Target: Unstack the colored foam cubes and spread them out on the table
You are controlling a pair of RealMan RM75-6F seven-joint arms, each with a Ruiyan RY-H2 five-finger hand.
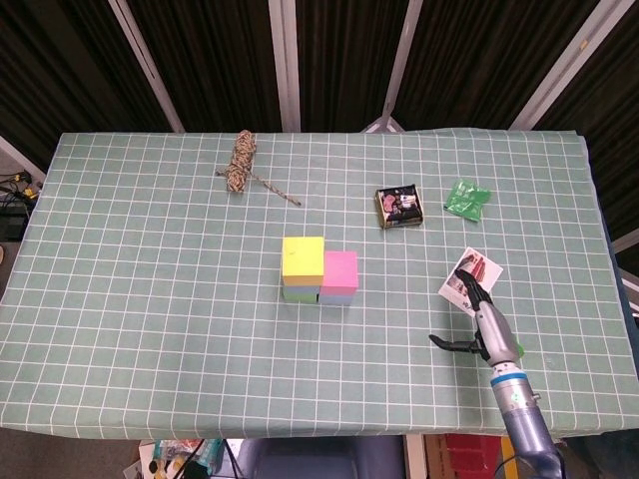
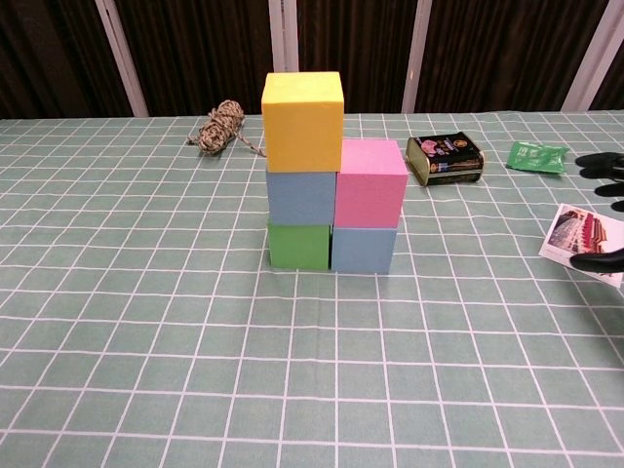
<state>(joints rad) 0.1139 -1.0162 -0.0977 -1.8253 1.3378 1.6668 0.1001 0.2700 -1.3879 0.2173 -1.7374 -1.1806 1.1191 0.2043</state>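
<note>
On the table (image 1: 150, 299): a green checked cloth covers it.
Stack: at the table's middle, five foam cubes, all still stacked in two touching columns.
Left column: yellow cube (image 2: 302, 107) on top, a blue cube (image 2: 300, 198) beneath, a green cube (image 2: 298, 246) at the bottom.
Right column: pink cube (image 2: 370, 183) resting on a second blue cube (image 2: 363, 250).
Right hand (image 1: 477, 324): near the right front edge, well apart from the stack, fingers spread and holding nothing; probably reaching in toward the cubes.
Left hand: not visible in either view.
Nearby: a photo card (image 1: 469, 278) just beside the right hand; its fingertips overlap the card's corner.
Likely first pick: the yellow cube, being highest and unobstructed.
</note>
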